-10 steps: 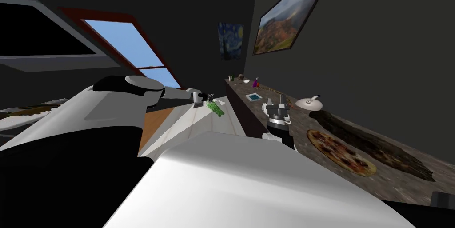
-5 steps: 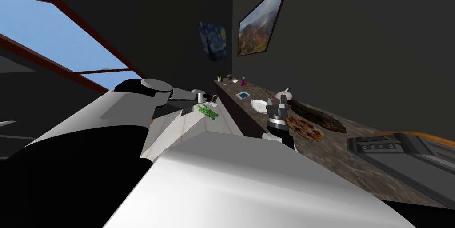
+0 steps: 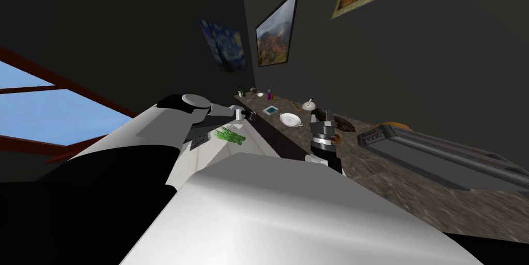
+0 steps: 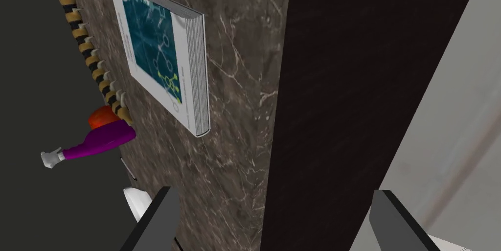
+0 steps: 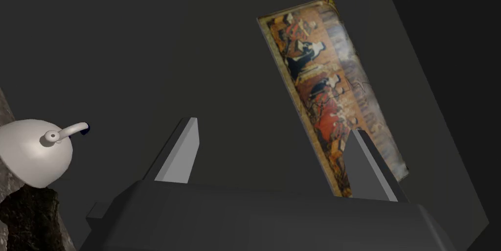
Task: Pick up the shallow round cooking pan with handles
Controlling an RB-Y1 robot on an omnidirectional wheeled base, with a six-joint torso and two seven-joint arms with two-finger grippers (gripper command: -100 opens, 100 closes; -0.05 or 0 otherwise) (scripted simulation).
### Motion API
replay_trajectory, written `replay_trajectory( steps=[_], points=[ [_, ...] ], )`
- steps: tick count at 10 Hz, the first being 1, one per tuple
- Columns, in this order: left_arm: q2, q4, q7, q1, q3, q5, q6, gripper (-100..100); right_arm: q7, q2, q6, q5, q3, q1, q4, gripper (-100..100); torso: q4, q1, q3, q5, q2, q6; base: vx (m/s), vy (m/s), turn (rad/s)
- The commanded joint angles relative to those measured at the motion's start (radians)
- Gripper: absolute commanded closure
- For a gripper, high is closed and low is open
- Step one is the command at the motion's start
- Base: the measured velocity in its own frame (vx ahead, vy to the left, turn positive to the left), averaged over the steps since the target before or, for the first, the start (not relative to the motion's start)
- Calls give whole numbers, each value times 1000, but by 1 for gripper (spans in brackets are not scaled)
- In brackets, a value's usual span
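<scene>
The shallow round pan is white and sits on the brown marble counter, just left of and beyond my right gripper. That gripper stands above the counter's front part with its fingers up. In the right wrist view they are open with nothing between them, and a white domed pot lies off to the side. My left gripper reaches toward the counter's dark front edge. Its fingers are open and empty, near a teal-covered book.
A grey appliance lies on the counter to my right. A pizza and a dark slab sit behind the right gripper. A purple bottle and a striped cord lie by the wall. Green stalks rest on a white table.
My head view has swung: the counter's things slid left and look farther off, and the grey appliance has come into view. My right gripper keeps the same pose, my left arm and gripper have shifted to the right, and both grippers stay open.
</scene>
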Motion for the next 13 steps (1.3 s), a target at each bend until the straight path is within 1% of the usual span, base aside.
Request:
replay_trajectory(
  steps=[1, 2, 3, 4, 5, 6, 7, 8, 10, 11, 12, 13],
  points=[
    [28, 7, 7, 9, 10, 2, 6, -100, 0, 0, 0, 0, 0, 0, 0, 0, 0, 0, 0, 0, 0, 0, 28, -17, -454],
    [28, 7, 7, 9, 10, 2, 6, -100, 0, 0, 0, 0, 0, 0, 0, 0, 0, 0, 0, 0, 0, -1, 9, -5, -348],
    [76, 30, 19, 23, 21, 9, 12, -100, 0, 0, 0, 0, 0, 0, 0, 0, 1, 2, 1, 0, 2, -1, 19, -9, -406],
    [76, 30, 19, 23, 21, 9, 12, -100, 0, 0, 0, 0, 0, 0, 0, 0, 0, 1, 1, 0, 2, -1, 19, -7, -369],
    [119, 49, 28, 36, 29, 14, 18, -100, 0, 0, 0, 0, 0, 0, 0, 0, 1, 1, 1, 0, 2, -2, 27, -8, -440],
    [119, 49, 28, 36, 29, 14, 18, -100, 0, 0, 0, 0, 0, 0, 0, 0, 0, 1, 1, 0, 1, -1, 27, -6, -369],
    [158, 64, 36, 48, 34, 18, 23, -100, 0, 0, 0, 0, 0, 0, 0, 0, 1, 1, 1, 0, 2, -2, 32, -9, -371],
    [158, 64, 36, 48, 34, 18, 23, -100, 0, 0, 0, 0, 0, 0, 0, 0, 0, 1, 1, 0, 1, -1, 24, -4, -266],
    [219, 81, 45, 72, 35, 23, 30, -100, 0, 0, 0, 0, 0, 0, 0, 0, 1, 2, 1, 0, 2, -2, 22, -1, -378],
    [237, 83, 47, 82, 32, 24, 32, -100, 0, 0, 0, 0, 0, 0, 0, 0, 1, 2, 1, 0, 2, -2, 24, 5, -201],
    [222, 80, 42, 88, 48, 14, 35, -100, 0, 0, 0, 0, 0, 0, 0, 0, 1, 2, 2, 0, 3, -3, 9, 1, -21],
    [224, 80, 42, 89, 48, 13, 36, 0, 0, 0, 0, 0, 0, 0, 0, 0, 1, 3, 2, 1, 3, -4, 0, 0, 0]
  ],
)
